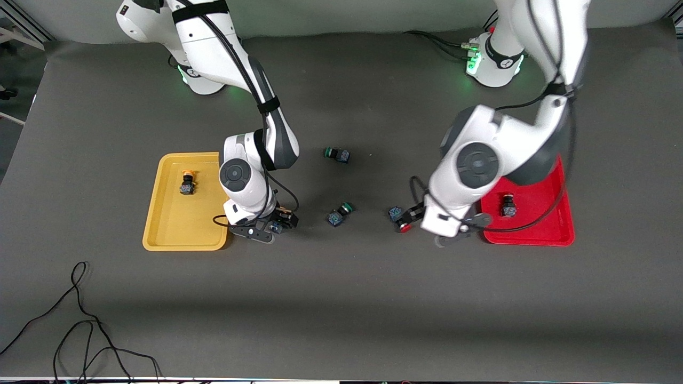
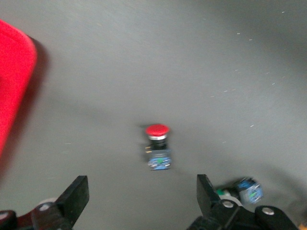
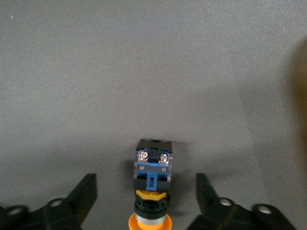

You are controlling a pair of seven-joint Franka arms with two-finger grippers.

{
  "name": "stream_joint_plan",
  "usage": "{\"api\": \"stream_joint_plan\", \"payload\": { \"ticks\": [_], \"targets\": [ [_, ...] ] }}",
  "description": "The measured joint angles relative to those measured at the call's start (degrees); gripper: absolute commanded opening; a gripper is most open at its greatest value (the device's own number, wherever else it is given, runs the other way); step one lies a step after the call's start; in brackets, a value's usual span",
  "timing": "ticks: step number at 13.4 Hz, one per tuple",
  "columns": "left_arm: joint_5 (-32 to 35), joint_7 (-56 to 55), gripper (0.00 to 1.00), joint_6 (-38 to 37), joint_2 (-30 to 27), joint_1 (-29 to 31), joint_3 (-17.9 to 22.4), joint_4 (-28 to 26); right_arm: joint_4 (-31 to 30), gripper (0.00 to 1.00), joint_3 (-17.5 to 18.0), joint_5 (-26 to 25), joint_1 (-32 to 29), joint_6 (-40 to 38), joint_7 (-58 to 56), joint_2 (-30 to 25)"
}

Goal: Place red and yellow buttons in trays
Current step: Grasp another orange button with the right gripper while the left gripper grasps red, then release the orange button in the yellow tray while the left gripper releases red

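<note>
I see left end effector (image 2: pixel 140 201) spread wide over red button (image 2: pixel 157 146) | right end effector (image 3: pixel 144 199) agape astride yellow button (image 3: pixel 152 184) (both on worktop (image 1: pixel 341 298))

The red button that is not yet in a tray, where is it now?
The loose red button lies on the table beside the red tray, under the open left gripper, with a green button as neighbour.

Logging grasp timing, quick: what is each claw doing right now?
Left claw: open, empty, over the red button on the table.
Right claw: open, fingers either side of the yellow button, not clamped.
</note>
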Motion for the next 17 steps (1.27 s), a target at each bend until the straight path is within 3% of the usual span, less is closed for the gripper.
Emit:
{"api": "stream_joint_plan", "payload": {
  "ticks": [3, 4, 6, 7, 9, 10, 15, 17],
  "targets": [
    [0.12, -2.26, 1.0, 4.61, 6.89, -1.41, 0.05, -0.01, -0.15, 0.21, -0.01, 0.0, -0.38, 0.04, -0.39, 0.28],
    [0.13, -2.4, 1.0, 6.3, 9.24, -1.51, 0.07, -0.11, -0.18, 0.15, -0.01, 0.0, -0.5, 0.05, -0.47, 0.33],
    [0.13, -3.13, 0.99, 8.41, 12.32, -1.65, 0.1, -0.49, -0.12, 0.13, -0.01, 0.01, -0.52, 0.05, -0.51, 0.31],
    [0.13, -3.75, 0.87, 9.19, 13.07, -1.95, 0.1, -0.83, 0.02, 0.13, -0.04, 0.02, -0.52, -0.05, -0.52, 0.22],
    [0.13, -4.73, 0.28, 9.78, 13.81, -2.58, 0.1, -1.12, 0.57, 0.13, -0.63, 0.02, -0.46, -2.08, -0.78, -0.92],
    [0.14, -5.23, 0.0, 9.82, 13.99, -2.78, 0.1, -1.12, 1.24, 0.13, -2.59, 0.02, -0.39, -6.11, -2.75, -3.07],
    [0.16, -5.53, 0.0, 9.84, 13.94, -2.79, 0.3, -0.96, 0.21, 0.13, -15.03, 0.01, -1.24, -22.23, -20.12, -10.68],
    [0.17, -5.54, 0.0, 9.61, 13.68, -2.76, 0.45, -0.31, -2.57, 0.14, -17.45, 0.01, -1.69, -23.78, -24.87, -12.75]
  ]
}}
